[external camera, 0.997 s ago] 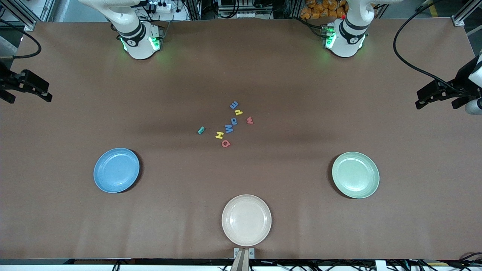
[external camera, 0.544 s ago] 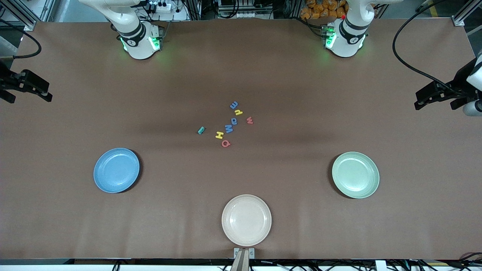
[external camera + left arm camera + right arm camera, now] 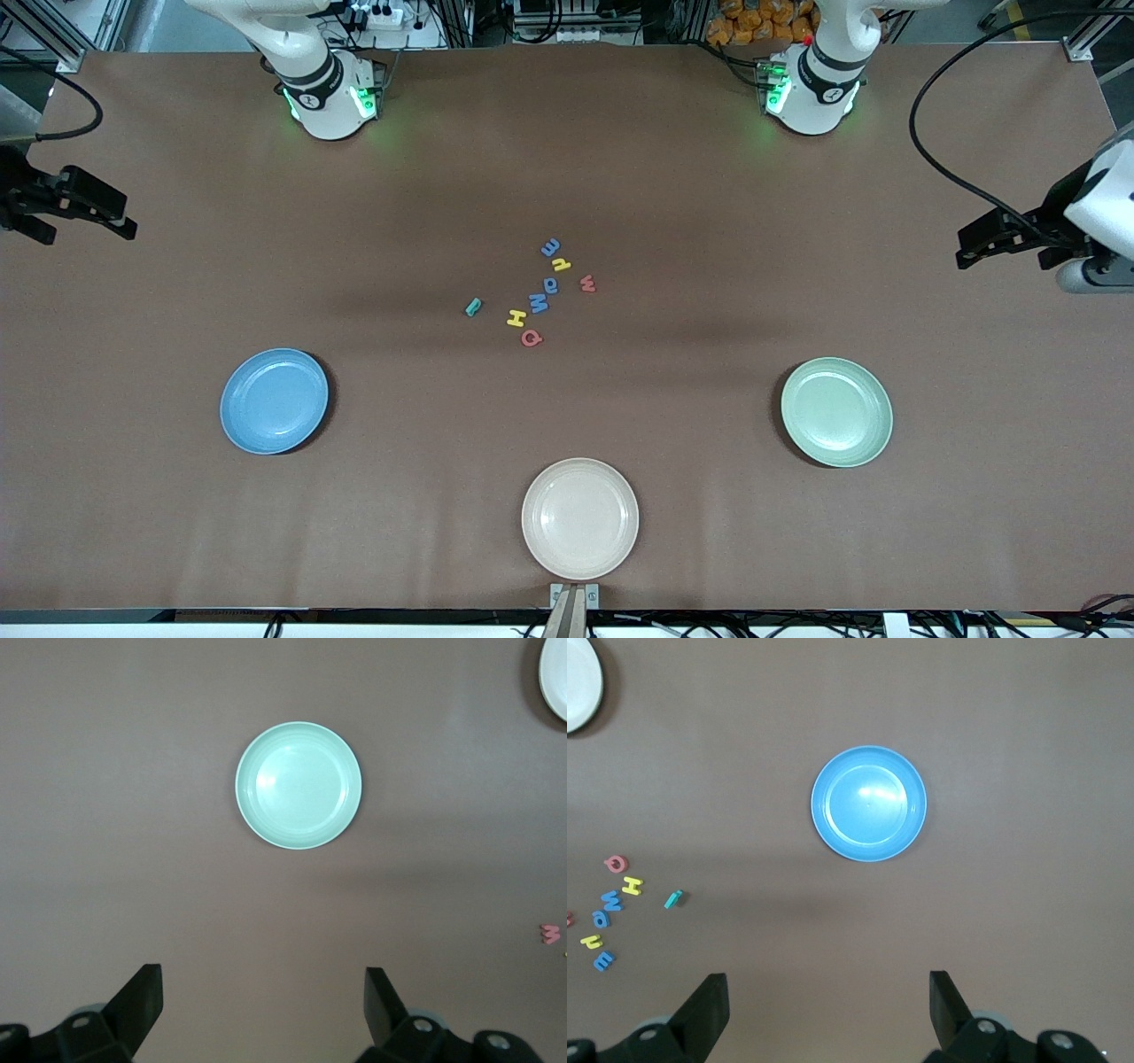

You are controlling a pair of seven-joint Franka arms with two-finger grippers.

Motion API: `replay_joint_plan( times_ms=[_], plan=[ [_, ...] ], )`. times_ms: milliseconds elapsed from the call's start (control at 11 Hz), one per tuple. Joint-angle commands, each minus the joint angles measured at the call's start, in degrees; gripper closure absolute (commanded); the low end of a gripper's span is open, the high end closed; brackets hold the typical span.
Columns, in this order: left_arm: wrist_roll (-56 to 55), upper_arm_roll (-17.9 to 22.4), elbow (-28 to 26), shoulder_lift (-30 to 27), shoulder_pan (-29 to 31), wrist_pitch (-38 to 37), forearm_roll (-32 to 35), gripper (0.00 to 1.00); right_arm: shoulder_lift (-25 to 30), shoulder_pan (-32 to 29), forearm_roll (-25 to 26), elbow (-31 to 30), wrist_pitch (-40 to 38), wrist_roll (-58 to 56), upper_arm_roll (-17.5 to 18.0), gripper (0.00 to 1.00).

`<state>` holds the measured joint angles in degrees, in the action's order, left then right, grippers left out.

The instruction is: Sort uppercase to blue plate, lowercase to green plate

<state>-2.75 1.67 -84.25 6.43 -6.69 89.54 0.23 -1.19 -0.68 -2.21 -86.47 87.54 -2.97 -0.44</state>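
Meanwhile, eight foam letters (image 3: 540,292) lie clustered mid-surface, none on a plate. The blue plate (image 3: 274,400) sits toward the right arm's end, the green plate (image 3: 836,411) toward the left arm's, a cream plate (image 3: 579,518) nearest the camera. Both the left gripper (image 3: 263,1005) and right gripper (image 3: 828,1008) hover at the surface's ends, fingers apart, empty.

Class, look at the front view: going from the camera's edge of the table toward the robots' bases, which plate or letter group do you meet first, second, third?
cream plate → green plate → blue plate
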Motion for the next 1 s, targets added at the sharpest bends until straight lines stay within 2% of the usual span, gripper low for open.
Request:
replay_joint_plan(
  times_ms=[0, 181, 362, 906],
  plan=[
    [-1.2, -0.3, 0.6, 1.8, -3.0, -0.4, -0.8, 0.00, -1.4, 0.5, -1.1, -2.1, 1.6, -0.6, 0.0, 0.00],
    [-2.7, -0.3, 0.6, 3.5, -7.3, 0.1, -1.0, 0.00, -4.0, 1.8, -1.1, -2.0, 1.8, -0.3, 0.1, 0.00],
    [-8.7, -0.3, 0.5, 5.2, -11.3, 1.0, -1.6, 0.00, -5.8, 3.4, -1.2, -2.2, 1.8, 0.1, 0.1, 0.00],
    [-27.9, -0.3, 0.4, 14.1, -24.9, 11.3, -2.9, 0.00, -10.1, 8.0, -1.3, -3.0, 3.2, 0.2, 0.0, 0.00]
  ],
)
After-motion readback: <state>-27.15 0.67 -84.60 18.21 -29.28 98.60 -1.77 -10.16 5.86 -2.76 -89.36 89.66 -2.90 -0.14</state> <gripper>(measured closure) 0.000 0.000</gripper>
